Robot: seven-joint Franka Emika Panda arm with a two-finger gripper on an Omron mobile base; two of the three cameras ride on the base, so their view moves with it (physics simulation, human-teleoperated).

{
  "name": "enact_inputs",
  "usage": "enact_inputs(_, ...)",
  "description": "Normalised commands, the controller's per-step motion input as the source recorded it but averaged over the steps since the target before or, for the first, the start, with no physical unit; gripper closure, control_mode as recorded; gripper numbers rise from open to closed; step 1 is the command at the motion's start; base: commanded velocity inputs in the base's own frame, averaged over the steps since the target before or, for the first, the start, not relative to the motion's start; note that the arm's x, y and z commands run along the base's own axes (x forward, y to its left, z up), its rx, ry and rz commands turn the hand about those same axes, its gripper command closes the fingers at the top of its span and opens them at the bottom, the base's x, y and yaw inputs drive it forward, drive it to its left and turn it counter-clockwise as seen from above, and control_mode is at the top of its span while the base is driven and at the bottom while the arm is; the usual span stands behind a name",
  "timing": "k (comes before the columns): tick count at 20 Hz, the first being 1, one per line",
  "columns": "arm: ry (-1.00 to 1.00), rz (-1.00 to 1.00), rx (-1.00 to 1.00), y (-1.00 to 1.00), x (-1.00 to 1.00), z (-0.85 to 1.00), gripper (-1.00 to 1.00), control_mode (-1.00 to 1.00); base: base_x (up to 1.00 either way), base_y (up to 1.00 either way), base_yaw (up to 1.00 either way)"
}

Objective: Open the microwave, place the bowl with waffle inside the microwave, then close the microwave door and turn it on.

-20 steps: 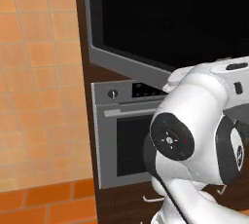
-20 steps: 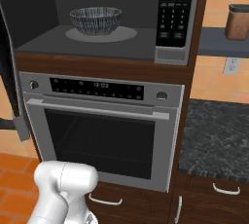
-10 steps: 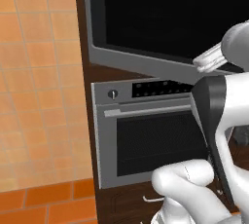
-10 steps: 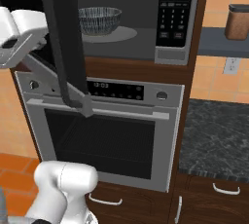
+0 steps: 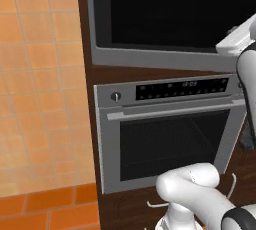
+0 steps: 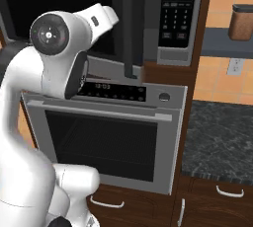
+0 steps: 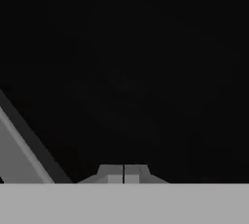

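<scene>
Here, on the far left, an orange tiled wall [image 5: 40,99] runs down to a terracotta tiled floor [image 5: 45,209]. Just to its right stands a tall dark wood cabinet holding two built-in appliances. The upper one is the microwave [image 6: 180,18], and its door [image 5: 165,14], a big black glass panel edged in grey, stands nearly shut. From the right base view the door is seen mostly from its front, a broad dark panel ending just left of the keypad.

The microwave's control panel [image 6: 179,11] carries rows of small pale buttons and a line of tiny text, all too small to read. Below sits the silver oven [image 5: 170,134], with a round knob [image 5: 116,96], a horizontal handle and a black display strip [image 6: 111,90] whose pale digits are too blurred to make out.

The white arm [image 6: 54,58] rises in front of the oven and reaches up against the black door. The gripper [image 7: 123,173] shows in the hand view with its two finger tips pressed together, holding nothing; whether they touch the black glass just ahead cannot be told. A grey slanted edge [image 7: 17,150] crosses the lower left of that view.

Further right, a dark speckled counter [image 6: 217,142] sits over wood drawers, with a brown canister [image 6: 241,22] on a shelf and a wall outlet [image 6: 236,65] below it.
</scene>
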Motion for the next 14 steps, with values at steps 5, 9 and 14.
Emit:
enact_inputs(5,-0.01,0.00,0.10,-0.04,1.00,-0.26,1.00,-1.00,0.00,0.00,0.00)
enact_inputs(9,0.01,0.00,0.09,-0.01,1.00,-0.26,1.00,-1.00,0.00,0.00,0.00)
enact_inputs(14,0.04,0.00,0.09,-0.02,1.00,-0.26,1.00,-1.00,0.00,0.00,0.00)
